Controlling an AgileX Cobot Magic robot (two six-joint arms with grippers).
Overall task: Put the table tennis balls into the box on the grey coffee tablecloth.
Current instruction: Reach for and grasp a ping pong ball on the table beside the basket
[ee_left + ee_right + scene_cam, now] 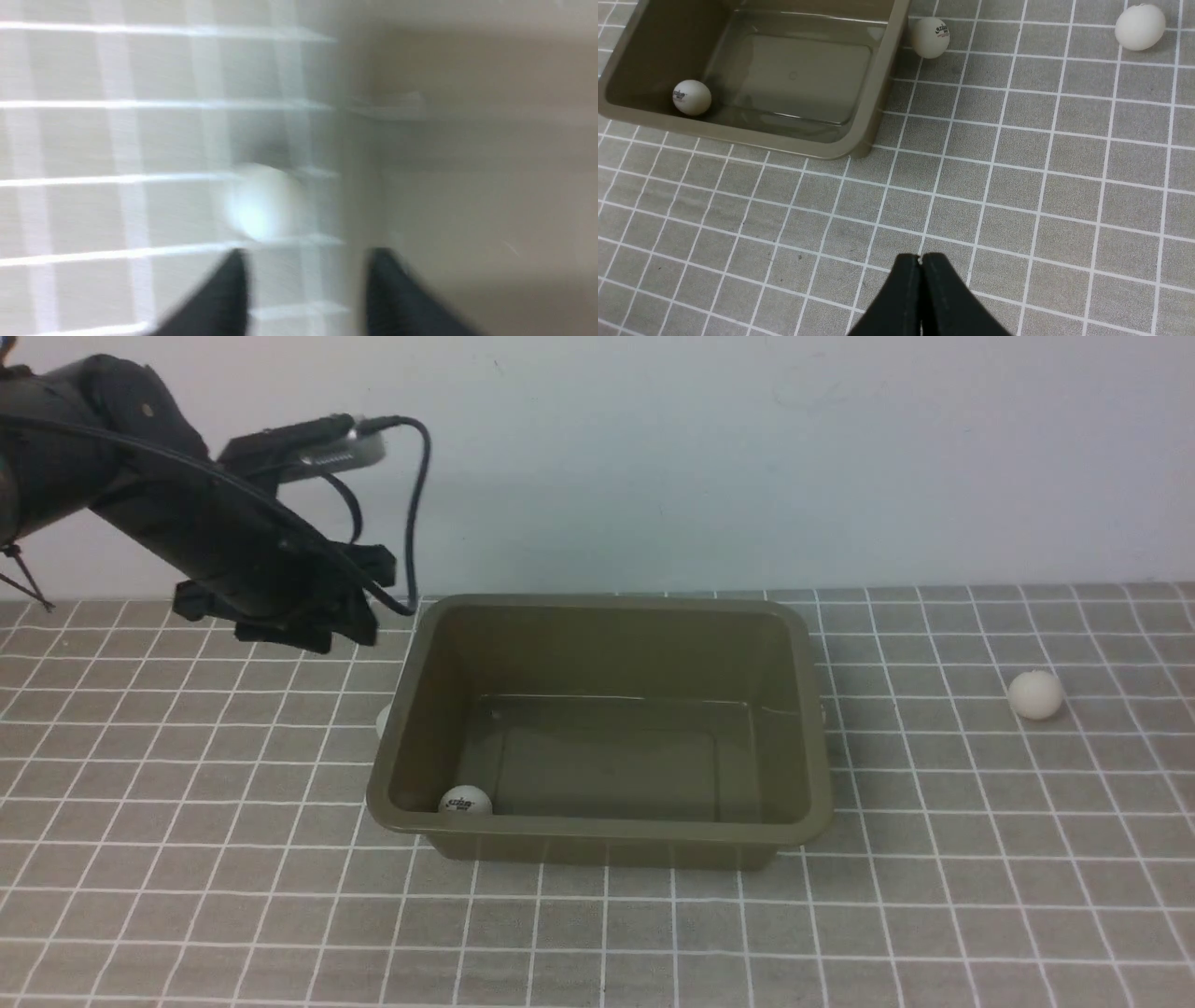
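Observation:
The olive-green box [392,803] stands mid-table on the grey coffee tablecloth [187,859]. One table tennis ball [465,801] lies in its near left corner, also in the right wrist view [691,97]. A second ball [1035,694] lies far right on the cloth. A third ball [930,37] rests against the box's right side. A fourth ball [264,200], blurred, lies on the cloth by the box's left wall. My left gripper [308,261] is open and empty, raised above that ball [382,719]. My right gripper [920,259] is shut and empty above bare cloth.
A pale wall [747,457] runs behind the table. The left arm's black cable [415,504] loops near the box's far left corner. The left wrist view is motion-blurred; the box wall [467,70] fills one side of it.

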